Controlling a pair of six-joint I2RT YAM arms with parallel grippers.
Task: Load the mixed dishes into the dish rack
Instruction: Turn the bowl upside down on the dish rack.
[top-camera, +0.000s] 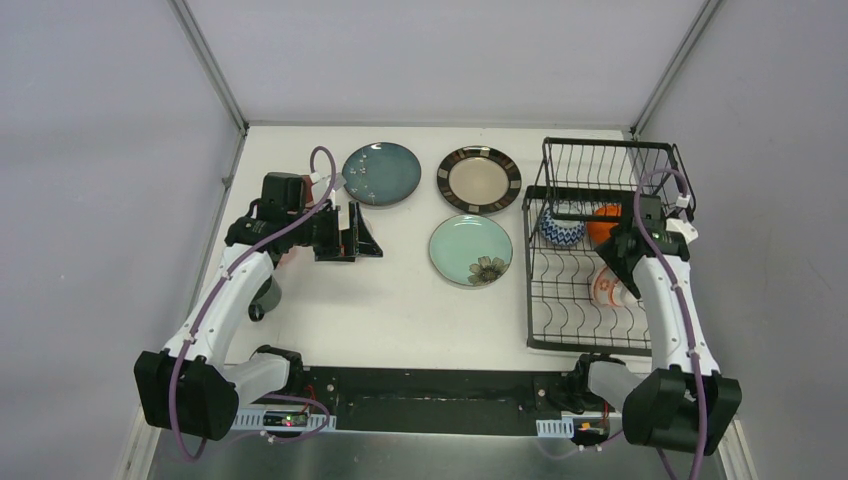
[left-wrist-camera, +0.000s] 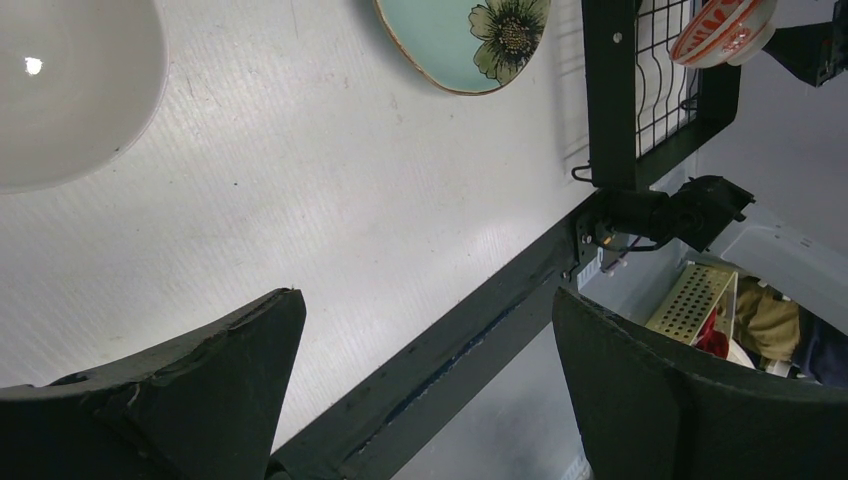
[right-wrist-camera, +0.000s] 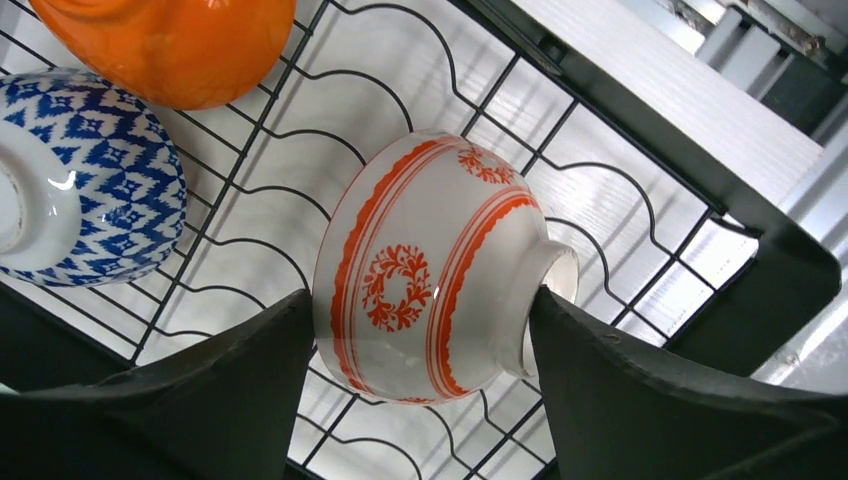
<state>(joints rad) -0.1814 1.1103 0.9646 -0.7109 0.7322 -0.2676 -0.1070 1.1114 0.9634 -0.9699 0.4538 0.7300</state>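
Currently the right gripper is clamped on the red-patterned bowl, one finger at the rim and the other on the foot ring. The bowl lies on its side just over the wires of the dish rack's lower tray, toward the rack's right side. Risk: the hold spans a curved wall and a narrow foot, so the bowl could pivot or slip out. Let go as it lies, I judge it could roll along the wavy wires into the blue-patterned bowl or the orange bowl, both close by toward the rack's far end. The left gripper is spread with nothing between its fingers, well left of the rack. Three plates lie flat on the table left of the rack: the mint green plate just beside it, the dark-rimmed beige plate and the dark teal plate farther off. Flat plates offer little edge to pinch, so those pickups look awkward.
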